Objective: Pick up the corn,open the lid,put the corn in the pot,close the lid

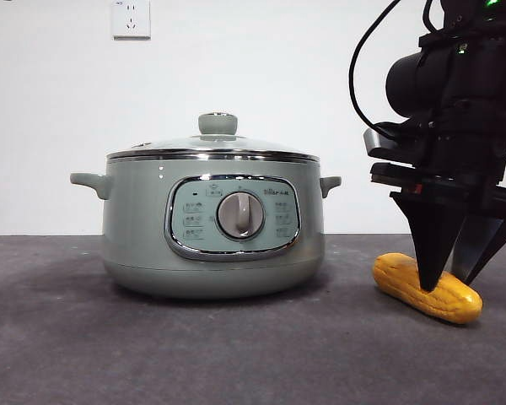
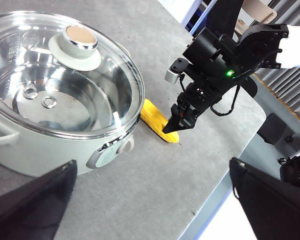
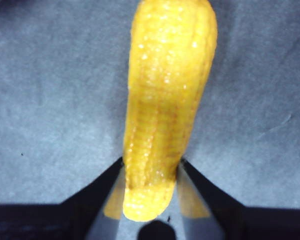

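Note:
The yellow corn (image 1: 392,274) lies on the dark table to the right of the sage-green pot (image 1: 135,219). My right gripper (image 1: 449,283) has come down from above, and its two black jaws press against both sides of the cob near one end. The right wrist view shows the corn (image 3: 167,90) pinched in the right gripper (image 3: 152,162). The glass lid (image 1: 218,143) with its green knob sits shut on the pot. My left gripper (image 2: 152,161) hangs open and empty, high over the table. From there it sees the lid (image 2: 65,85), the pot (image 2: 20,150), the corn (image 2: 152,117) and the right gripper (image 2: 172,127).
A white wall with a socket (image 1: 131,17) rises behind the table. The table's edge (image 2: 215,195) runs close beside the corn, with floor and equipment beyond it. The pot's dial (image 1: 239,215) faces the front.

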Available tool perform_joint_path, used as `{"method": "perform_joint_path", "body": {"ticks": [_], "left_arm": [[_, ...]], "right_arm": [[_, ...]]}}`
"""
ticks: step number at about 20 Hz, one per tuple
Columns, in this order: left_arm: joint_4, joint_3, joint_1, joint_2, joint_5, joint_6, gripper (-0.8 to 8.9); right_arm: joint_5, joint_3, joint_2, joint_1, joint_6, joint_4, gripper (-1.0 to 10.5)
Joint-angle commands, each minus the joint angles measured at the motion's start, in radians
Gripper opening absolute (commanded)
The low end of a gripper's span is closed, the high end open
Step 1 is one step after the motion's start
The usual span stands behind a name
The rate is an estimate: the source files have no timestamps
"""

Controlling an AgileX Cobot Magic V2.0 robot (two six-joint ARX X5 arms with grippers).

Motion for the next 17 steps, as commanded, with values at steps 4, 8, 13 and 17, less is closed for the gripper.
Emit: {"method": "perform_joint_path", "body": {"ticks": [4,8,13,17], "left_arm": [[0.13,0.008,-0.024,0.062,0.007,-0.024,5.62],[0.271,0.056,-0.104,0.179,-0.119,-0.032,5.61],[0.282,0.238,-0.249,0.412,-0.381,0.092,5.61],[0.286,0.364,-0.334,0.595,-0.552,0.173,5.61]], "right_arm": [[0.035,-0.014,-0.107,0.0,-0.019,-0.039,-0.2],[0.06,-0.01,-0.33,0.001,-0.02,-0.072,-0.2],[0.059,-0.008,-0.608,0.001,-0.006,-0.072,-0.2],[0.052,-0.008,-0.75,0.001,0.009,-0.074,-0.2]]}}
